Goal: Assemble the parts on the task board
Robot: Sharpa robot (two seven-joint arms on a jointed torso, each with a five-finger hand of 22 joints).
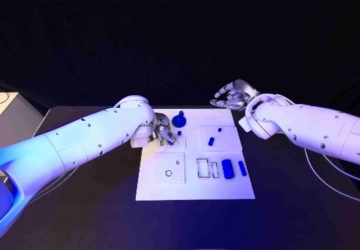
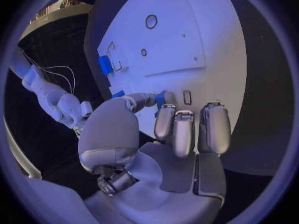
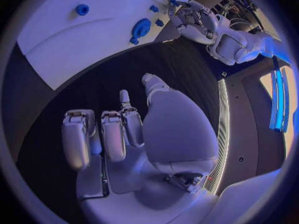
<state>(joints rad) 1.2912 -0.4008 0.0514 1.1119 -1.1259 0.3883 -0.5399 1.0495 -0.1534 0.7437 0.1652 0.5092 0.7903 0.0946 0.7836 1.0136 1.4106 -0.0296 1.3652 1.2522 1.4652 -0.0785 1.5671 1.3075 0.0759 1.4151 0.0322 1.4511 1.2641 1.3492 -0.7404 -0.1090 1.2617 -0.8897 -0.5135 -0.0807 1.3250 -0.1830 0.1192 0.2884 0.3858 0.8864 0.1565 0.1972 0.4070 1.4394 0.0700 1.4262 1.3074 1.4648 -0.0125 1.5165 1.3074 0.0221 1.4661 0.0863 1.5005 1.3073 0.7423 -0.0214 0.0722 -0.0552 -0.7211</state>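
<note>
The left hand [image 1: 164, 133] sits low over the board [image 1: 195, 192] near its 10 o'clock corner, thumb and a finger pinching a small blue part [image 2: 160, 99]; the left wrist view shows that pinch plainly, while from the head view it is hard to make out. At 12 o'clock stands a blue round piece [image 1: 179, 121]. The right hand [image 1: 232, 96], fingers loosely spread and holding nothing, hovers past the board's 1 o'clock corner. No writing is legible anywhere.

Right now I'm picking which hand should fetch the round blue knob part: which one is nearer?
Left. The left hand hovers over the task board just beside the round blue knob part; the right hand hovers off the board's far edge.
</note>
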